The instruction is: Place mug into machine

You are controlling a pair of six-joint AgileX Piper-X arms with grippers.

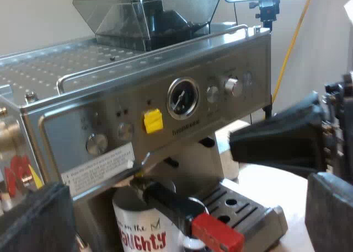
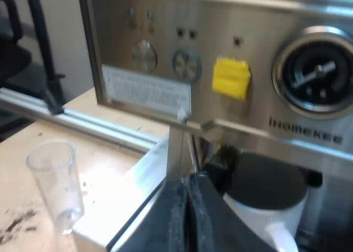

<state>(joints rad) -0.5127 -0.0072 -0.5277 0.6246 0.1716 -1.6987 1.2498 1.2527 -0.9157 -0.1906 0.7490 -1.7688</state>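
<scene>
**Mug (image 1: 138, 232) standing in the espresso machine (image 1: 110, 106)**

The white mug is sitting at the machine's front, under the brew head, with the drip tray (image 1: 245, 210) just beside it. Black script on its side is reading "on the", and below that big red letters are showing "…UGHTY"; the start of the word is cut off. The metal holder (image 1: 168, 199) is locked in above the mug, its dark handle sticking out over the rim and ending in the red tip (image 1: 217, 234).

The brand "IHOMEKEE" (image 2: 304, 128) is printed under the round pressure gauge (image 2: 317, 75). A plain yellow tag (image 2: 230, 77) is sticking to the panel beside the gauge, and a white label (image 2: 146, 89) is carrying several lines of print too small to read. The bean hopper (image 1: 149, 17) is sitting on top.

The left gripper (image 1: 187, 208) is hanging in front of the machine with its fingers (image 1: 36, 221) spread wide and holding nothing. The right gripper (image 2: 190, 180) is hovering in front of the machine, well clear of the mug's rim, its fingers (image 2: 208, 221) pressed together with nothing visible between them.

A clear measuring glass (image 2: 55, 180) is standing upright on the wooden table (image 2: 33, 144), well apart from the mug, with dark crumbs (image 2: 19, 221) lying near it.
</scene>
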